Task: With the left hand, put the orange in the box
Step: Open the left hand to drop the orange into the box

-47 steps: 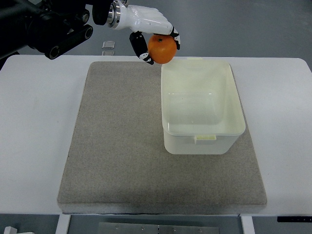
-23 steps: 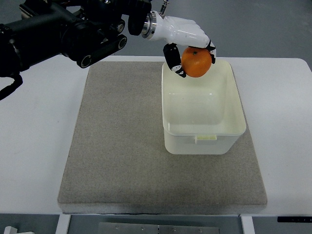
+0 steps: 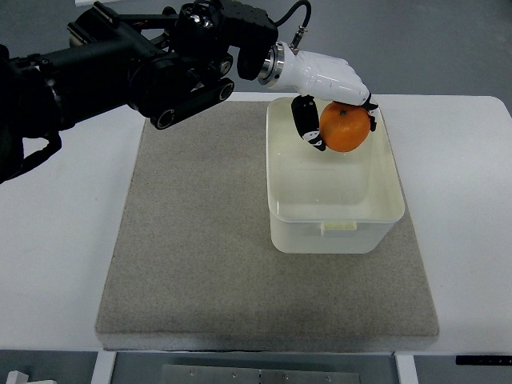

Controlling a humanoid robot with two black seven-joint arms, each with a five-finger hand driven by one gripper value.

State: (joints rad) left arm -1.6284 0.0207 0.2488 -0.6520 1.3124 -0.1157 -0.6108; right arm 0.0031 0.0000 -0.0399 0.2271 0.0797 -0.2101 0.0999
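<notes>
- White bench (image 3: 468,240) fills most of the top view, with grey floor showing beyond its far edge; a grey felt-like mat (image 3: 200,256) covers the middle of it.
- A translucent, pale plastic box (image 3: 334,228) stands open on the right part of the mat, with nothing visible inside it.
- The left hand (image 3: 332,96), white-shelled on a black arm that reaches in from the left edge, hangs over the far half of the box.
- Its fingers (image 3: 308,128) are clamped on the orange (image 3: 346,128), curled around it from above and from the left side.
- The orange is in the air, above the box's opening and inside the line of its rim, not yet resting on the bottom.
- Progress, as I judge it: the pick-up and the carry are done; what is left is to lower a little, let go, and draw the hand clear of the box.
- The right arm does not show.
- No brand, label or writing can be read on the box, the mat, the orange or the arm.
</notes>
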